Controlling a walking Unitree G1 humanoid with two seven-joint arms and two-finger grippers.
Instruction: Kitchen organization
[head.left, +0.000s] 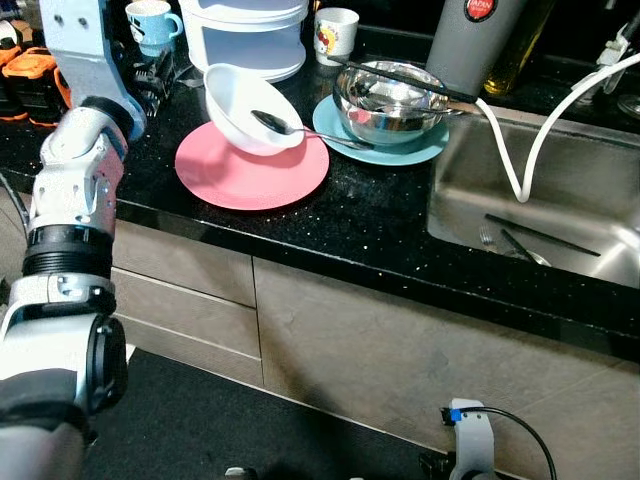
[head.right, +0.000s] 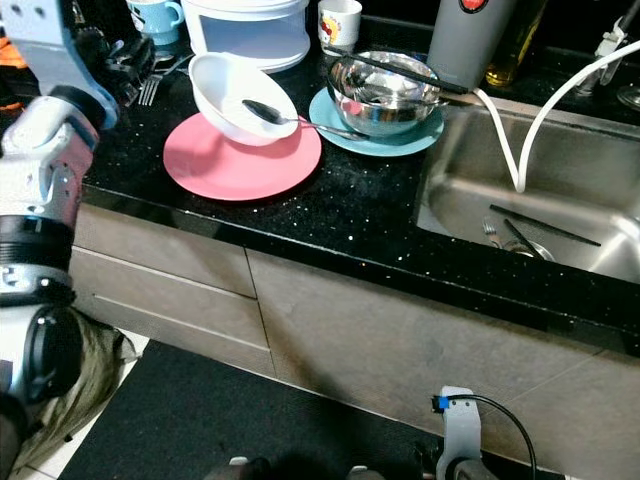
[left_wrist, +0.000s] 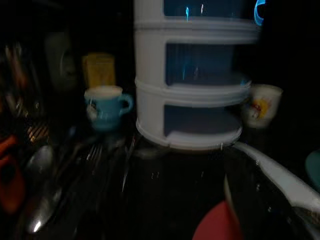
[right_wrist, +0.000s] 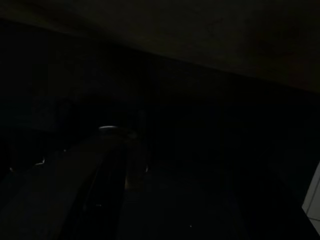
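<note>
Your two head eyes look down on the black counter (head.left: 380, 235) and sink (head.left: 560, 200). Your left wrist camera sits low, near the white stacked container (left_wrist: 192, 75); the head views share it.

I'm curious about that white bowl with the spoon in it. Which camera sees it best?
The left eye view: the white bowl sits tilted on the pink plate, spoon inside. The right eye view shows the same. The left wrist view catches just a blurred white rim; the right wrist view is too dark to tell.
</note>
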